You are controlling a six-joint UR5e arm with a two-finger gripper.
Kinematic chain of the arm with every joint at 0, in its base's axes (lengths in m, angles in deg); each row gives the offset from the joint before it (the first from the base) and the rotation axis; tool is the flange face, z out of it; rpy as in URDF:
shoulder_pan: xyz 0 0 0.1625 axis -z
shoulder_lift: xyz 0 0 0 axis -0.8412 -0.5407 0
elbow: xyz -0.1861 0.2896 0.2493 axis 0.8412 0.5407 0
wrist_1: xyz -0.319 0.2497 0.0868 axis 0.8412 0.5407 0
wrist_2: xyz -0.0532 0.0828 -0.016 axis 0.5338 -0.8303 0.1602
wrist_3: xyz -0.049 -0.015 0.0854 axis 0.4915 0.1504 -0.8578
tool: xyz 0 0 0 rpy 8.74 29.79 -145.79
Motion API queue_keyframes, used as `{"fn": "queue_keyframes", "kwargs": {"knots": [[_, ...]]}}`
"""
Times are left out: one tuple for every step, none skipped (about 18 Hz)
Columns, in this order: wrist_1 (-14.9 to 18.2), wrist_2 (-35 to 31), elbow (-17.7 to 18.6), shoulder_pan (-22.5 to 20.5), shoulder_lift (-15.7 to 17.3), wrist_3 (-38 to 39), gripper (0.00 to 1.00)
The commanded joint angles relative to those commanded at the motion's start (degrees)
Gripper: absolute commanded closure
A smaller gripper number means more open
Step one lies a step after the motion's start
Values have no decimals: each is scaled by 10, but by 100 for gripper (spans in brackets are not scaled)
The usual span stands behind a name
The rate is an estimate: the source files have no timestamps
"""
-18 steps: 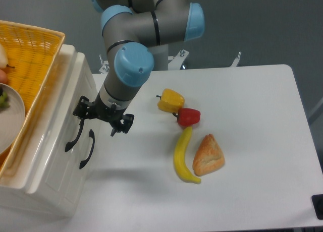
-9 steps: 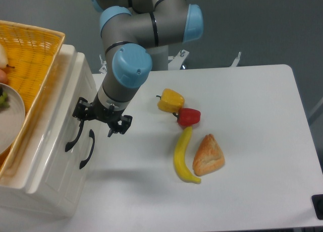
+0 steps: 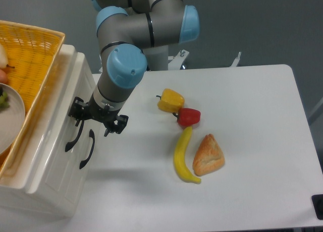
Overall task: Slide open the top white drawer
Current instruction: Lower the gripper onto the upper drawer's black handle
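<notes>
The arm [image 3: 136, 27] comes in from the far side at the top, grey tubes with light blue caps at each joint. Its upper section runs from right to left, bends at a blue-capped elbow, and the last section slopes down toward the near left. The wrist ends in a black gripper [image 3: 96, 122] low on the left. The two fingers are spread apart with a clear gap between them, one fingertip [image 3: 77, 116] further left, the other nearer the right, both pointing down and toward the near side.
</notes>
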Motion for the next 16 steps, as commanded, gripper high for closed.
{"fn": "queue_keyframes", "kwargs": {"knots": [[0, 0, 0, 1, -2, 3, 19], [0, -1, 0, 1, -3, 10, 22], [0, -2, 0, 1, -3, 16, 25], [-2, -1, 0, 1, -3, 18, 27], [-2, -1, 0, 1, -3, 18, 29], [-2, -1, 0, 1, -3, 18, 30], [-2, -1, 0, 1, -2, 18, 31], [-2, -1, 0, 1, -2, 18, 33], [-2, -1, 0, 1, -1, 18, 33], [-2, -1, 0, 2, -1, 18, 33], [-2, -1, 0, 2, -1, 18, 34], [-2, -1, 0, 2, -1, 18, 34], [-2, -1, 0, 2, -1, 18, 34], [-2, -1, -1, 2, 0, 18, 34], [-2, -1, -1, 2, 1, 18, 34], [-2, -1, -2, 2, 1, 18, 36]]}}
